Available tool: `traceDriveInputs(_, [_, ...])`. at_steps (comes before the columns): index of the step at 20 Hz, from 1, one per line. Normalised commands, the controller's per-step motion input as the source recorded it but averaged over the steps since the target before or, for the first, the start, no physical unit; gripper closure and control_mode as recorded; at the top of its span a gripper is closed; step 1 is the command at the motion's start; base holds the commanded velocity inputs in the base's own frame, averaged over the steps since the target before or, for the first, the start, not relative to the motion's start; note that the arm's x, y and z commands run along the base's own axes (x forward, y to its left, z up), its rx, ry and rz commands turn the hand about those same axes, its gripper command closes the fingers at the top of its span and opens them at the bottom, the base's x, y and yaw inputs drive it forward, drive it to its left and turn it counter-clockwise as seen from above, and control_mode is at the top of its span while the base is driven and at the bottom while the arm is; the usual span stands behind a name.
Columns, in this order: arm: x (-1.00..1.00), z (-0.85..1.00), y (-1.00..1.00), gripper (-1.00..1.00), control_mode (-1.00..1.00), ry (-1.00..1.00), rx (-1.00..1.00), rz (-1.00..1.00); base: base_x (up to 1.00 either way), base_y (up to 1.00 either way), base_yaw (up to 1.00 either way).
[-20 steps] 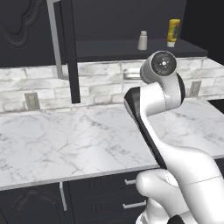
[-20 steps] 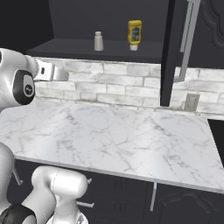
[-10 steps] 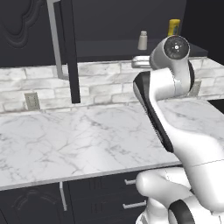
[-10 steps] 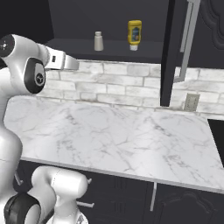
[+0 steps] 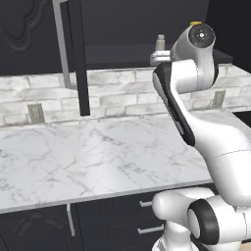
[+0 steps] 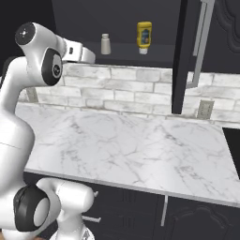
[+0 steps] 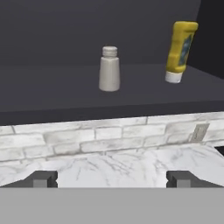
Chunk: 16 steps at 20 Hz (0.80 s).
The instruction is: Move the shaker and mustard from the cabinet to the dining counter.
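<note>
While your gripper (image 7: 111, 178) gapes wide at bottom, the shaker (image 7: 109, 69) stands centre, the mustard (image 7: 180, 45) upper right.

Grey shaker (image 7: 109, 69) upright on open cabinet (image 7: 52, 89) shelf; yellow mustard (image 7: 180, 45) well apart, cap-down, leaning.

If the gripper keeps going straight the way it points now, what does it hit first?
Probably the cabinet shelf's front edge or the brick wall just below it: the shaker stands above the open gripper's path. The mustard sits off to the side. Depth is hard to judge.
</note>
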Motion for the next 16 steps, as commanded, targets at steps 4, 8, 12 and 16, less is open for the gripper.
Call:
traceDriveInputs(4, [0.39,0.0,-0.26,-1.0,-1.0,-0.01,0.0,0.02,0.0,0.0,0.0])
traceDriveInputs(8, [0.39,0.0,-0.25,-1.0,-1.0,-0.02,0.0,0.02,0.0,0.0,0.0])
traceDriveInputs(12, [0.39,0.0,-0.14,-1.0,-1.0,0.0,0.0,0.01,0.0,0.0,0.0])
traceDriveInputs(16, [0.35,0.03,-0.01,-1.0,-1.0,0.0,0.0,0.01,0.0,0.0,0.0])
